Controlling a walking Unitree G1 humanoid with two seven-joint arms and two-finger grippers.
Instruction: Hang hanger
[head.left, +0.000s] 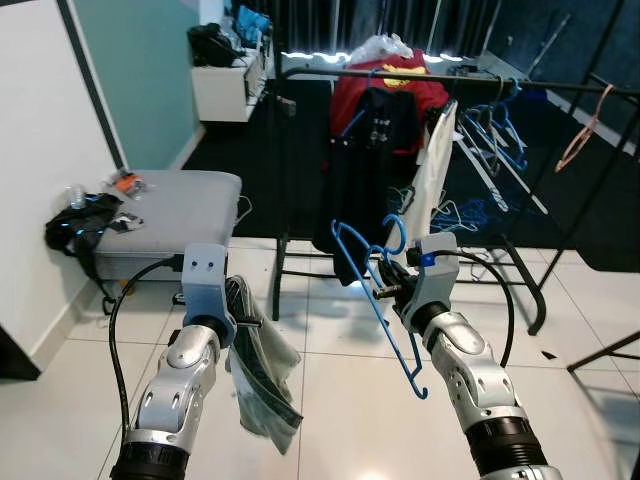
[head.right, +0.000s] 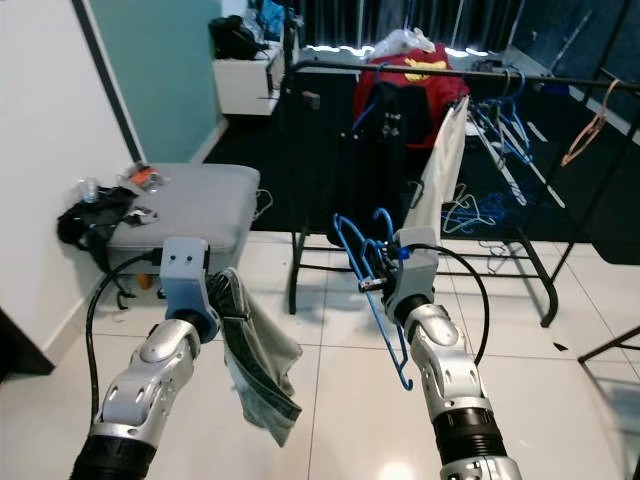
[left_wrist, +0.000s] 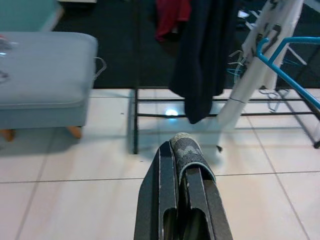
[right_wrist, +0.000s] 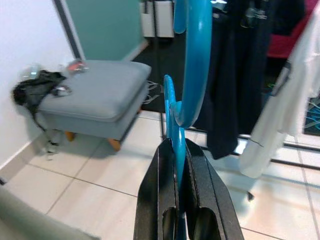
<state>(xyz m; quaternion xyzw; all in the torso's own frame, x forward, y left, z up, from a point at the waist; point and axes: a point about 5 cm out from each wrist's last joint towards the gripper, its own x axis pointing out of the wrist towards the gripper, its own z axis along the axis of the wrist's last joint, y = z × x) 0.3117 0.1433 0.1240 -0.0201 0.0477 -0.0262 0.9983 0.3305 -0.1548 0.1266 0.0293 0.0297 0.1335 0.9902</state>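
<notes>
1. We stand on a pale tiled floor (head.left: 330, 350) with a black clothes rack (head.left: 480, 80) across the upper half of the head view. Dark clothes (head.left: 365, 170) and a white cloth (head.left: 432, 170) hang on it, a red garment is behind it, and a grey ottoman (head.left: 185, 215) sits at middle left.

2. Our right gripper (head.left: 385, 287), just right of centre in the head view, is clamped on the blue hanger (head.left: 375, 290). In the right wrist view the blue bar runs up between the closed fingers (right_wrist: 197, 175), with the hook curving above them toward the top of the frame.

3. Our left gripper (left_wrist: 181, 165) pinches a grey-green cloth (head.left: 260, 370), which droops at lower left of centre.

4. Risks, as we judge them:
   - The hanger sits tilted in a narrow pinch and could swivel or slip as we reach, so the hook misses the rail.
   - The rail's middle is crowded, and the hook could snag on the hung clothes.
   - The rack is well apart from us, higher in the frame; reaching from here would fall short.
   - The dangling cloth could catch the hanger's lower end.
</notes>
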